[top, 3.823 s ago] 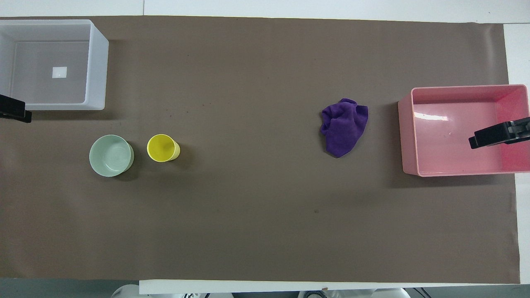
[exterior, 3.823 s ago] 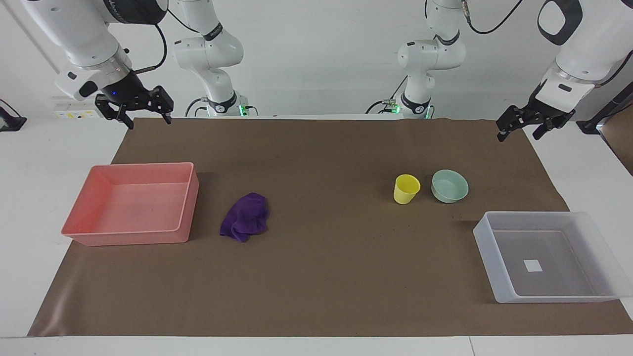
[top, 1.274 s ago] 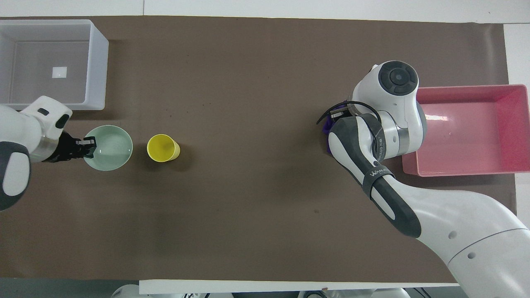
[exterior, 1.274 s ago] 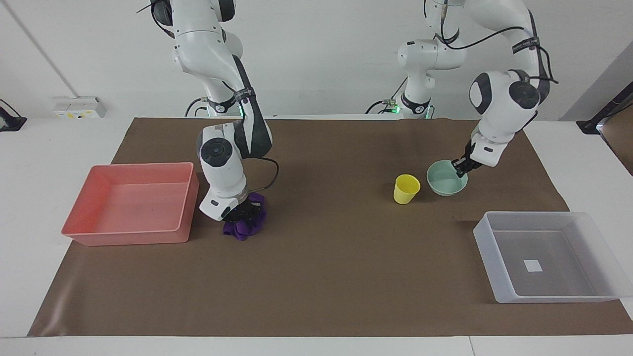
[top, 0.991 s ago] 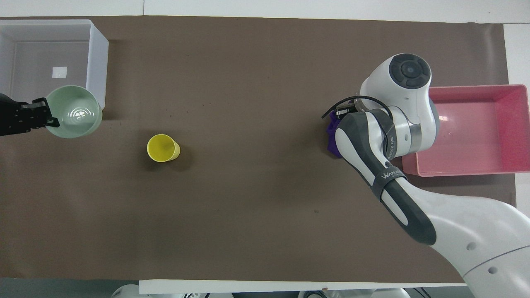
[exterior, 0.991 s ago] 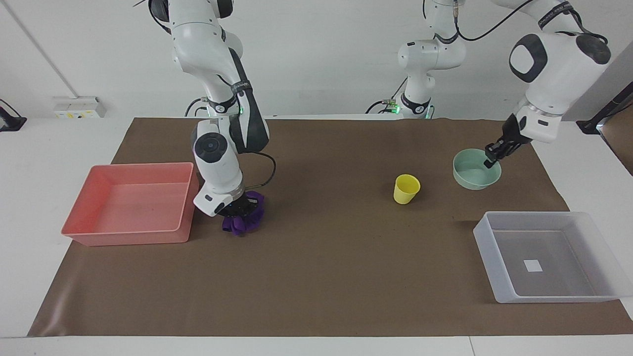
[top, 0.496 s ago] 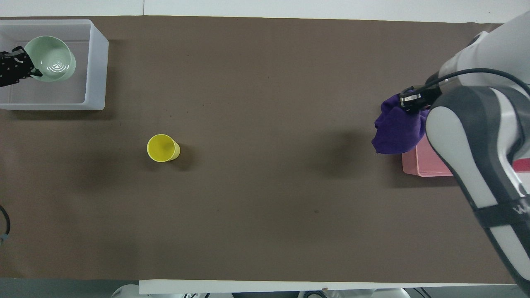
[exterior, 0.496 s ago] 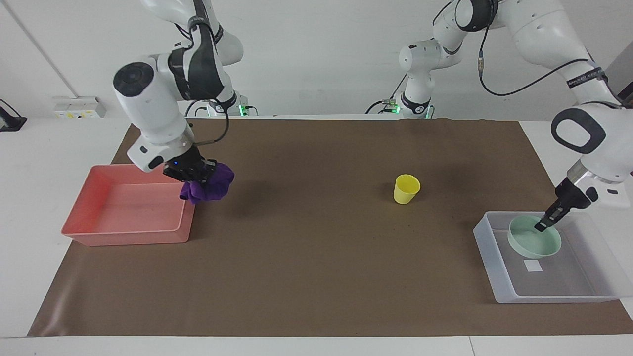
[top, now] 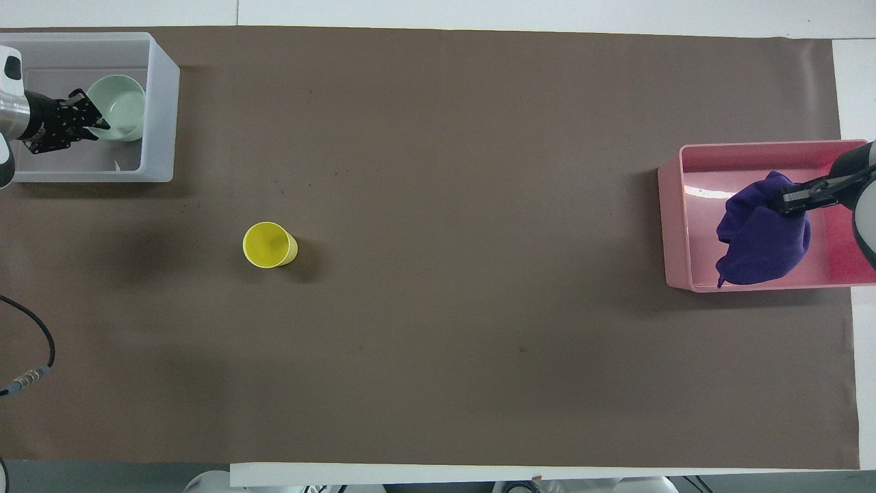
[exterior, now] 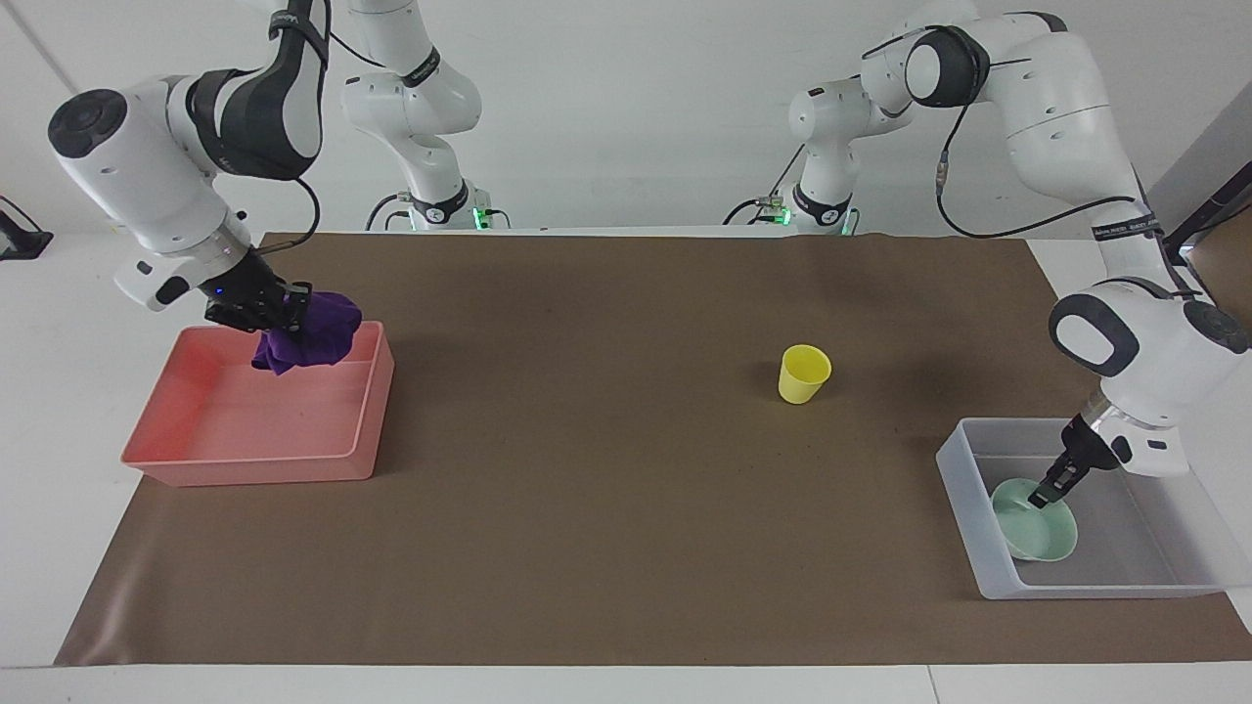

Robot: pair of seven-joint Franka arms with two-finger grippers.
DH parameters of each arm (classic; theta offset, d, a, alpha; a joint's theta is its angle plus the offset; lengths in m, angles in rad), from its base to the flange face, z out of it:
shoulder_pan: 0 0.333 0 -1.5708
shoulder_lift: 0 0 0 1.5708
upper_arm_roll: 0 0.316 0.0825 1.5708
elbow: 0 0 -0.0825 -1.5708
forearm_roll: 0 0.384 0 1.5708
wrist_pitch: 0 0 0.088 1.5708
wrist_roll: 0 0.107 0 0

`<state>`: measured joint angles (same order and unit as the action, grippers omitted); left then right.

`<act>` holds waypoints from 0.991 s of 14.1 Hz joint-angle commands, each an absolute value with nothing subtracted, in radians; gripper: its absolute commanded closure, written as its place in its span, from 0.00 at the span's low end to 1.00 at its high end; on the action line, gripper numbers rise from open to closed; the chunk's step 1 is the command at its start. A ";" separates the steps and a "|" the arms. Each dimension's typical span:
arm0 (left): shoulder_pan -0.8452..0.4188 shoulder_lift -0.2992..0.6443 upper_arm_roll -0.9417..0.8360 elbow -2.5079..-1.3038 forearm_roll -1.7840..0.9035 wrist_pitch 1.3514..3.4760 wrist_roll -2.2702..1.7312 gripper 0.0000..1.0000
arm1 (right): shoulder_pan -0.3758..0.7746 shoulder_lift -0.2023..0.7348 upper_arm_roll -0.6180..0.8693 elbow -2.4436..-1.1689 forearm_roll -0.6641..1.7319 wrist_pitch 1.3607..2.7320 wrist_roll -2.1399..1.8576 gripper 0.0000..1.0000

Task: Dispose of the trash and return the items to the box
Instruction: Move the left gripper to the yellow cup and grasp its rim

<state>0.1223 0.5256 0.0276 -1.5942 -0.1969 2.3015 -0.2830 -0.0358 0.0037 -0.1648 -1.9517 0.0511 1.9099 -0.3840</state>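
The purple cloth, the trash [exterior: 315,334] [top: 759,241], hangs in the air over the pink tray [exterior: 252,462] [top: 673,226], with my right gripper [exterior: 284,309] [top: 787,200] shut on its top. The mint-green bowl [exterior: 1037,534] [top: 120,107] sits low inside the translucent box [exterior: 1095,589] [top: 159,116], close to the wall toward the table's middle. My left gripper [exterior: 1045,496] [top: 96,114] reaches down into the box and is at the bowl's rim. The yellow cup [exterior: 804,374] [top: 269,244] stands upright on the brown mat, nearer to the robots than the box.
The brown mat [exterior: 626,508] covers the table between the pink tray at the right arm's end and the box at the left arm's end. The left arm's own cable [top: 27,370] hangs in the air over the mat's edge.
The right gripper lifted the cloth off the mat and carried it over the pink tray. The left gripper carried the bowl from beside the cup into the box and lowered it.
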 commanded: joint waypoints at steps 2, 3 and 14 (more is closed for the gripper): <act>0.069 0.344 0.035 -1.562 -0.132 2.096 -0.298 0.07 | -0.116 0.076 -0.152 -2.054 0.044 2.094 -0.541 0.98; 0.014 0.294 0.037 -1.565 -0.080 1.994 -0.299 0.04 | -0.121 0.081 -0.152 -2.080 0.044 2.135 -0.551 0.94; -0.366 -0.055 0.020 -2.253 -0.009 2.148 -0.466 0.00 | -0.054 0.061 -0.140 -2.050 0.055 2.065 -0.410 0.00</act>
<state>-0.3378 0.0040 0.0066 -2.1877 -0.0014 2.1038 -0.4433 -0.0868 0.0919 -0.1487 -2.0840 0.0530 2.1462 -0.4869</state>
